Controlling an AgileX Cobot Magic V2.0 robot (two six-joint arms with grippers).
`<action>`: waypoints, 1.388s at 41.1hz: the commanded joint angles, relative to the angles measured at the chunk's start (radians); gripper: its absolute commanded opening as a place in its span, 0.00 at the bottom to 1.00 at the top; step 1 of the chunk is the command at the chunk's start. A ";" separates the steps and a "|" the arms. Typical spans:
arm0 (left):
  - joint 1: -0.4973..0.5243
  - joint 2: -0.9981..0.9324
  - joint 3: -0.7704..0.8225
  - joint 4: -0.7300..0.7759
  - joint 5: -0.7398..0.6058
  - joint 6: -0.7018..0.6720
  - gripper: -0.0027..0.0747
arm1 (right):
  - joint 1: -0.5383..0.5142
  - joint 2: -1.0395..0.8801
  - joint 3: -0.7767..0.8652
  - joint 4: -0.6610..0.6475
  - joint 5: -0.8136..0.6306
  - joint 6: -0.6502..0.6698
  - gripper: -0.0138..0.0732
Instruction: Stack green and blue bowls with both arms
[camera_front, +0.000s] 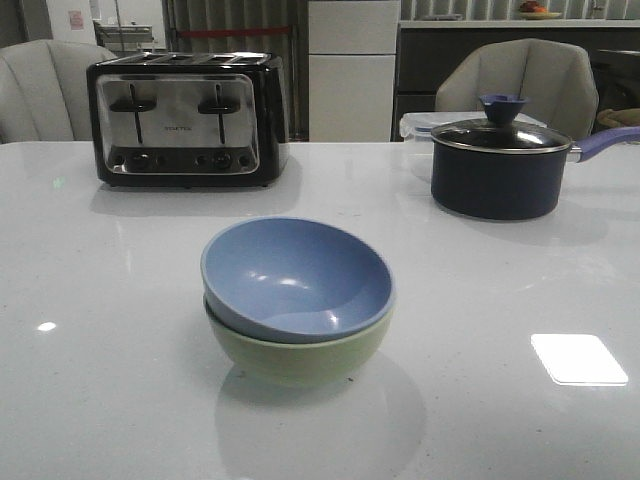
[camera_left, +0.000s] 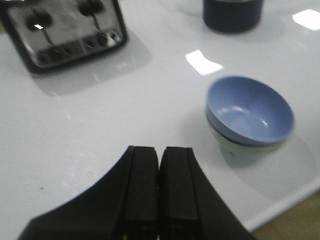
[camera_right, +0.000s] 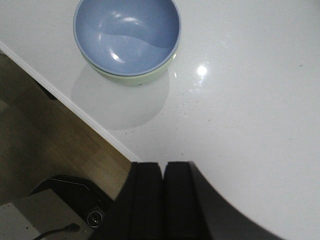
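The dusty blue bowl (camera_front: 296, 278) sits nested inside the pale green bowl (camera_front: 300, 358) at the middle of the white table, near its front edge. The stack also shows in the left wrist view, blue bowl (camera_left: 250, 109) over green bowl (camera_left: 235, 145), and in the right wrist view, blue bowl (camera_right: 126, 34) over green bowl (camera_right: 135, 77). My left gripper (camera_left: 159, 152) is shut and empty, held above the table apart from the bowls. My right gripper (camera_right: 163, 167) is shut and empty, over the table's front edge, apart from the bowls. Neither arm shows in the front view.
A black and chrome toaster (camera_front: 185, 120) stands at the back left. A dark lidded saucepan (camera_front: 500, 165) with a purple handle stands at the back right, a clear container (camera_front: 415, 125) behind it. The table's front edge (camera_right: 75, 107) and wood floor (camera_right: 45, 135) show.
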 joint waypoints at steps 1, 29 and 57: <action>0.094 -0.099 0.066 -0.007 -0.193 -0.005 0.15 | 0.004 -0.005 -0.028 -0.002 -0.055 -0.010 0.19; 0.255 -0.368 0.511 0.145 -0.608 -0.291 0.15 | 0.004 -0.005 -0.028 -0.002 -0.054 -0.010 0.19; 0.265 -0.368 0.511 0.102 -0.633 -0.229 0.15 | 0.004 -0.005 -0.028 -0.002 -0.054 -0.010 0.19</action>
